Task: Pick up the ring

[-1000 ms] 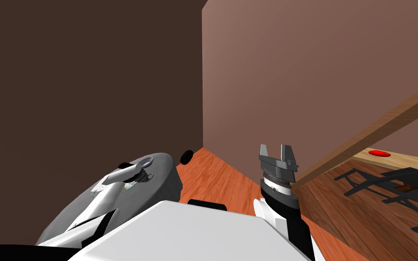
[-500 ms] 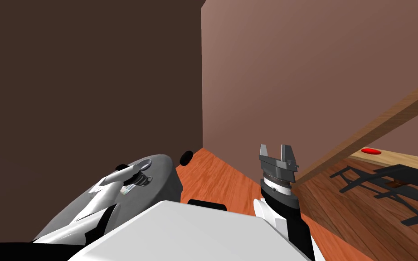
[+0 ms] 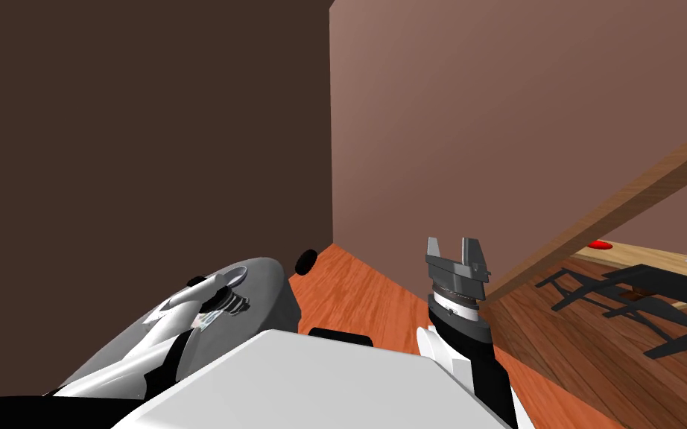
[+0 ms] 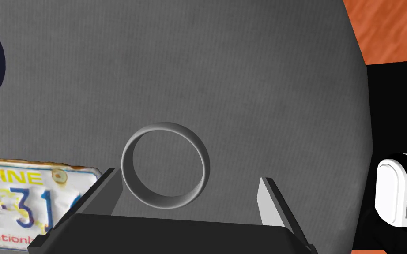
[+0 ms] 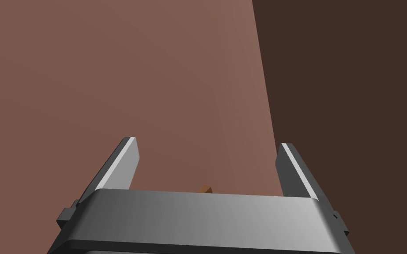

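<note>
So, left gripper fingers wide open, empty; ring lies on the grey surface between them, nearer one finger. I'd centre, drop, then squeeze. Right gripper open, idle.

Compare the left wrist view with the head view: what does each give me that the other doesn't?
Left wrist view: the grey ring lying flat between the fingers of the open left pincer, close to the one beside the MAINE licence plate. Head view: the right pincer raised and open, the wooden table with a red thing, and dark chairs. Both: the grey round table under the left arm.
</note>
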